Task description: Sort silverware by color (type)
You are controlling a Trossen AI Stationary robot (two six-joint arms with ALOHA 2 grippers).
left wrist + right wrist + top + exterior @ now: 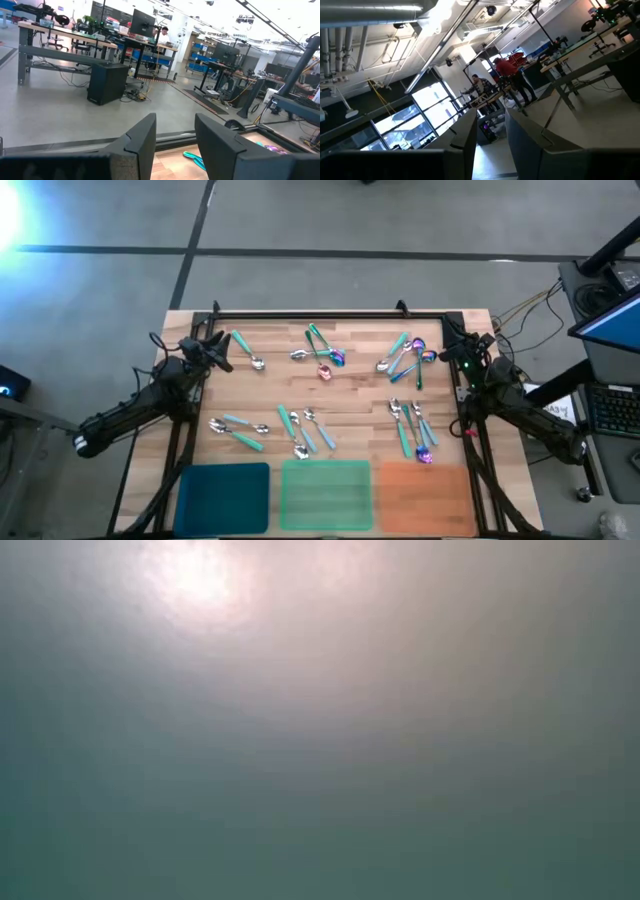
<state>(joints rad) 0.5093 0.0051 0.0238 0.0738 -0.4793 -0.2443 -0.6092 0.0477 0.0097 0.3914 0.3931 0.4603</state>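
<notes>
- Left gripper [222,348]: jaws narrowly parted, holding nothing, at the far left corner of the table [350,442].
- Right gripper [452,345]: jaws narrowly parted, empty, at the table's far right corner.
- Silverware [322,352]: spoons scattered in clusters across the table.
- Blue tray [222,496], green tray [325,494], orange tray [421,498]: along the table's near edge.

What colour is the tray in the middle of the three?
Pale green, between a dark blue tray and an orange one; clearest in the high view.

Scattered spoons [322,360] across mid-table; bare wood [360,405] between clusters.
</notes>
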